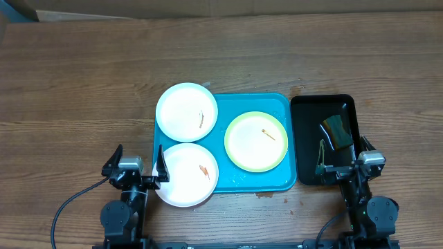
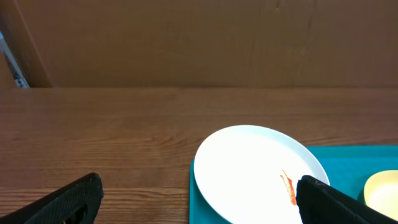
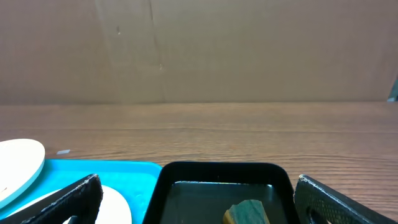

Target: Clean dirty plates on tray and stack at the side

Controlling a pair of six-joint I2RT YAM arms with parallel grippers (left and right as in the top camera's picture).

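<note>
Three plates in play, one turquoise tray (image 1: 277, 181). Upper white plate (image 1: 186, 112) overhangs tray's far left corner. Lower white plate (image 1: 185, 174) overhangs near left corner. Green-rimmed plate (image 1: 256, 141) sits fully on tray, right half. One orange speck on each. Two grippers, both spread wide, holding nothing: left gripper (image 1: 138, 158) just beside lower white plate, right gripper (image 1: 342, 151) over black tray (image 1: 304, 111), one sponge (image 1: 336, 130) inside.

Left tool (image 1: 137, 164) spread wide, right tool (image 1: 342, 156) spread wide
</note>
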